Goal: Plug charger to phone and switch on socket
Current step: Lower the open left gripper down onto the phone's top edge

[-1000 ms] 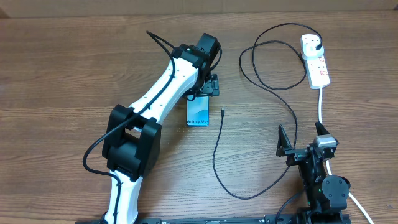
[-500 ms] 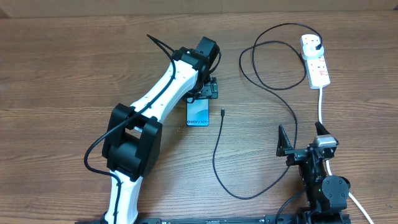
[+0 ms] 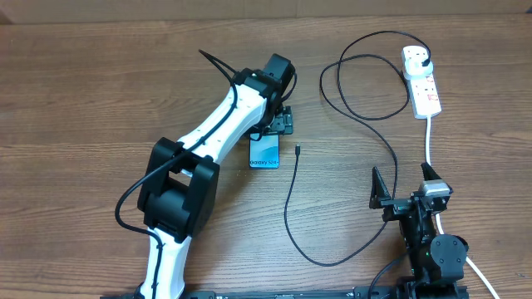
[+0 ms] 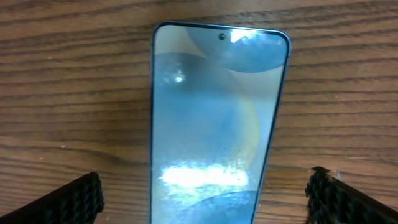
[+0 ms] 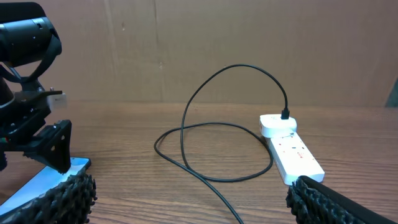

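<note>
Beneath the left claw (image 3: 281, 121), whose jaws are spread fully and hold nothing, the phone (image 3: 265, 152) lies flat on the table (image 3: 83, 100), screen up. Its long axis runs straight out from the claw, between the two fingers (image 4: 68, 200), which flank its sides without touching. Just right of the phone, far nearer this claw than the other, rests the charger tip (image 3: 297, 150). Its cable (image 3: 288, 216) loops toward the right claw (image 3: 401, 178), likewise wide open and empty, then away to the socket (image 3: 421, 81). Well ahead of that claw, the plug (image 3: 426, 58) sits in the socket's end outlet. No bin or tray appears. The port end of the phone is the one nearer the robot.
</note>
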{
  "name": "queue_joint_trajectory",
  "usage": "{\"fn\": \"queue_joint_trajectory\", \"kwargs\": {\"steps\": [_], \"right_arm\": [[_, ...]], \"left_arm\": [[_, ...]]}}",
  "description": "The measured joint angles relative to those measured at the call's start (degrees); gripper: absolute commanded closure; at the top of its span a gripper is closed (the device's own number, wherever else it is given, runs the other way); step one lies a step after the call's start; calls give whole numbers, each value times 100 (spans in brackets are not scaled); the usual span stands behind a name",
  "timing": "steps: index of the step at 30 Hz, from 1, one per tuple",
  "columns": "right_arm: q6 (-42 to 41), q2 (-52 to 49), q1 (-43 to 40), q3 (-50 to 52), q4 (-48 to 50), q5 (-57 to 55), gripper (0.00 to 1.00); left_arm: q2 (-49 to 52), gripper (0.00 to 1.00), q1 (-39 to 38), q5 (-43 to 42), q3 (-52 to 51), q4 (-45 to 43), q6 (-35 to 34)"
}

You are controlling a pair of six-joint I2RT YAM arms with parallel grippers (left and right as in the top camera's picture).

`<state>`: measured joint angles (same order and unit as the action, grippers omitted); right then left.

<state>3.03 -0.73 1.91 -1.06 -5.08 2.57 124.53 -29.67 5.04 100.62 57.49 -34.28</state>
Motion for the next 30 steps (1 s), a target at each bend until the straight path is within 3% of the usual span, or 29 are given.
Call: {"fn": "queue_joint_trajectory", "kwargs": {"steps": [30], "right_arm": [[-4, 0, -2, 0, 0, 2, 0]], "left_arm": [[437, 0, -35, 37, -74, -79, 293]]}}
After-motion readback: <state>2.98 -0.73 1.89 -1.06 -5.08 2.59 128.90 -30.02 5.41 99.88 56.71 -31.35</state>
